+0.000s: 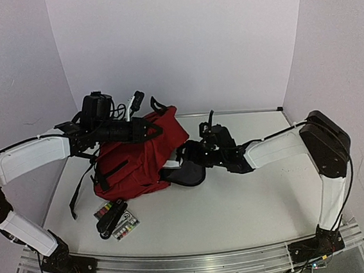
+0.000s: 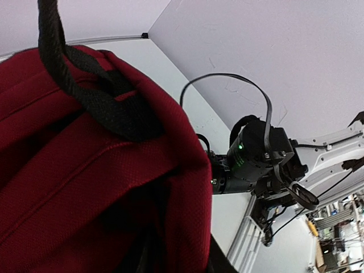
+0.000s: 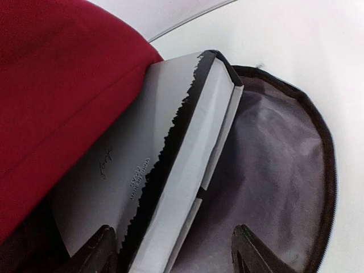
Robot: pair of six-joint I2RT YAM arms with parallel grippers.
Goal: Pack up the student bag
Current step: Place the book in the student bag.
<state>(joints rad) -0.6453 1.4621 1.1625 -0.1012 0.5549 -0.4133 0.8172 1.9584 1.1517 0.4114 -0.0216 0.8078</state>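
Here the student bag lies on the counter. At its open mouth the right tool stands open over a white book. At the bag's top strap, one cannot tell the state of the left tool.

On the white table, at my near left, a black case-like object lies touching a flat pack of coloured strips. An aluminium rail runs along the near edge. Right wrist view: a tilted white book, jagged black band along its edge.
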